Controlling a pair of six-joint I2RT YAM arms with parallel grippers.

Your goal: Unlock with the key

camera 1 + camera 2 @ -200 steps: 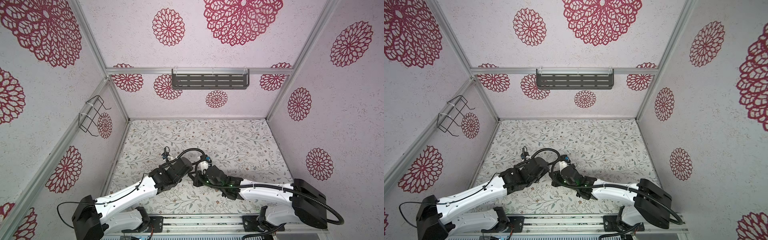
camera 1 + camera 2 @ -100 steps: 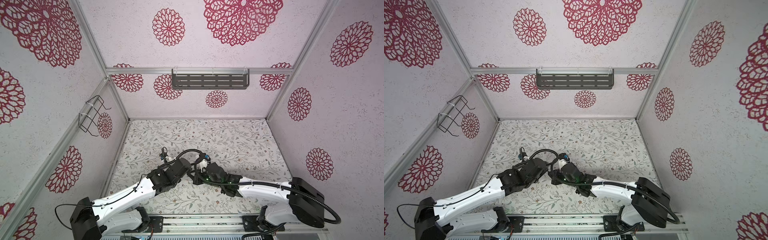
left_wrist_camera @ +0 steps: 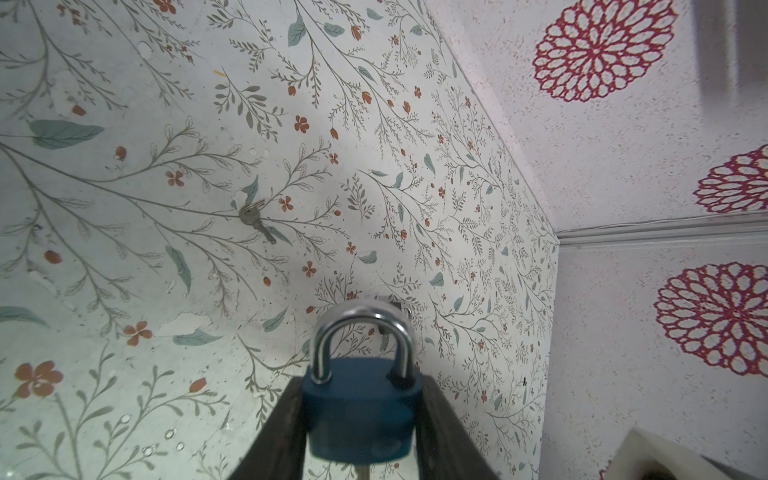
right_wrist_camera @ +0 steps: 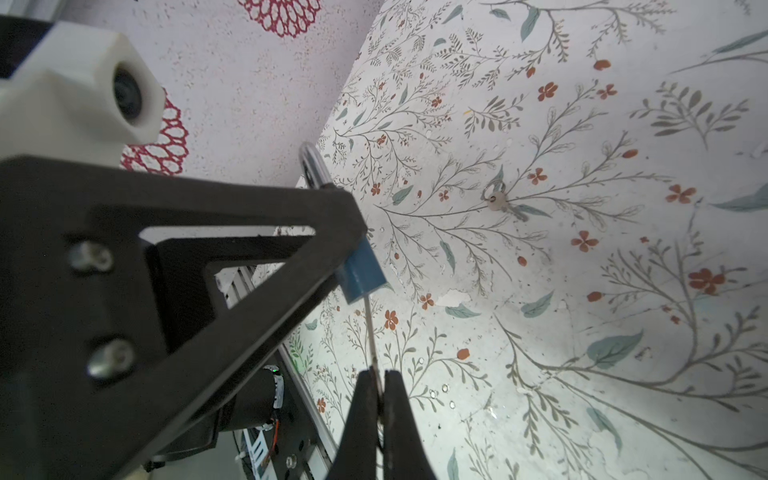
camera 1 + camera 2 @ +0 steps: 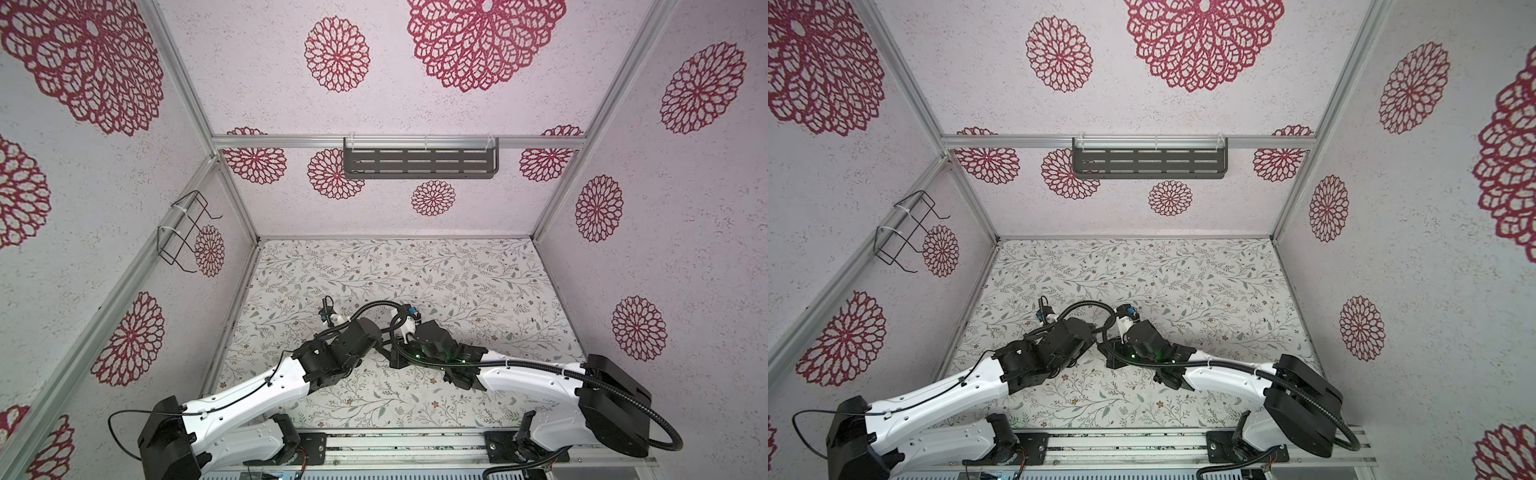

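A blue padlock (image 3: pixel 360 409) with a silver shackle (image 3: pixel 363 328) sits between the two dark fingers (image 3: pixel 282 432) of my left gripper (image 3: pixel 360 415), which is shut on its body. Both shackle legs look seated in the body. In the right wrist view, the thin key (image 4: pixel 371 332) runs from the padlock's (image 4: pixel 363 272) underside down into my right gripper (image 4: pixel 379 386), which is shut on it. In both top views the two wrists (image 5: pixel 357 336) (image 5: pixel 1142 334) meet low over the table's front middle, and padlock and key are hidden there.
A second key on a small ring (image 3: pixel 255 220) (image 4: pixel 500 203) lies flat on the floral tabletop (image 5: pixel 415 270) beyond the padlock. A grey slotted shelf (image 5: pixel 419 162) hangs on the back wall, and a wire basket (image 5: pixel 183 232) on the left wall. The left wrist camera (image 4: pixel 83 95) is close beside my right gripper.
Both arms have shifted only slightly and the wrists stay together. The grips on padlock and key are the same.
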